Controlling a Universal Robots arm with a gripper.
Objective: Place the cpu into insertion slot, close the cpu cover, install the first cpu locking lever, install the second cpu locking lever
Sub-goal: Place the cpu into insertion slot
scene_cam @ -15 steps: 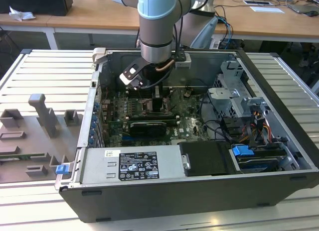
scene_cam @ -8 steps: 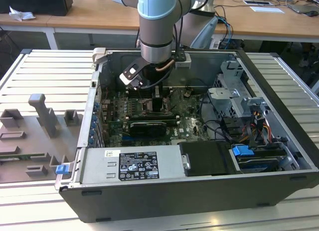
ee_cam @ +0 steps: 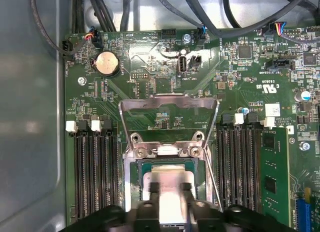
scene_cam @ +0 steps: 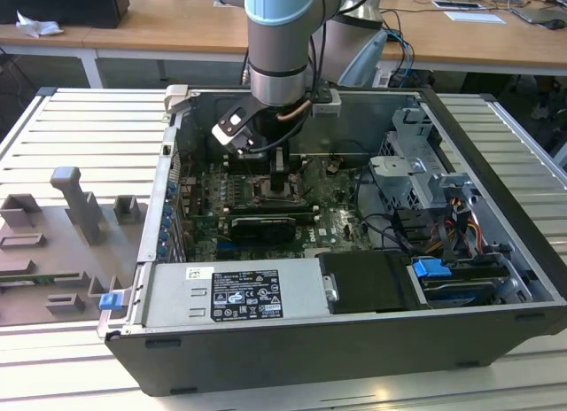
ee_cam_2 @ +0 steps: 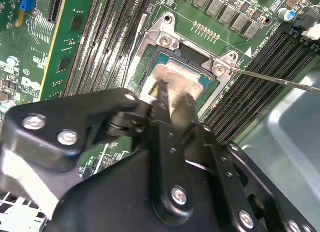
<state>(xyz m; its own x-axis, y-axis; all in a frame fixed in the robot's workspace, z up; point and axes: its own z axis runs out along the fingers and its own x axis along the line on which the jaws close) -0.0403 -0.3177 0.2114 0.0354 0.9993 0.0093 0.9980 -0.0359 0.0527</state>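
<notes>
Claw (scene_cam: 280, 167) at the end of the arm reaches down into an open computer case (scene_cam: 310, 367) that lies on its side on the slatted metal counter (scene_cam: 80, 127). It hangs right over the middle of the green motherboard (scene_cam: 337, 203).

In both wrist views the claw (ee_cam_2: 171, 94) (ee_cam: 171, 189) is down at the cpu (ee_cam_2: 182, 74) (ee_cam: 168, 176), and its black body covers the near part of the chip. Whether it clamps the chip or is loose on it, I cannot tell.

The cpu's pale silver face lies flat and square inside the insertion slot (ee_cam_2: 162, 39) (ee_cam: 131, 162). A thin band of the chip's green edge shows between the face and the slot's silvery rim.

The cpu cover (ee_cam: 167, 98) is open and hinged back off the socket. In the first wrist view it is the silvery frame beyond the slot, with bare board showing through its large cut-out.

A thin metal lever (ee_cam_2: 270, 78) (ee_cam: 212, 184) is unlatched. In the second wrist view it runs from a corner of the slot's rim out across the neighbouring memory slots.

Rows of long black memory slots (ee_cam: 92, 167) flank the socket on both sides, and a round coin cell (ee_cam: 106, 63) sits on the board beyond the cover.

In the exterior view a grey power supply (scene_cam: 235, 291) lies along the case's near wall. A grey moulded fixture tray (scene_cam: 71, 234) rests on the counter to the exterior view's left of the case.
</notes>
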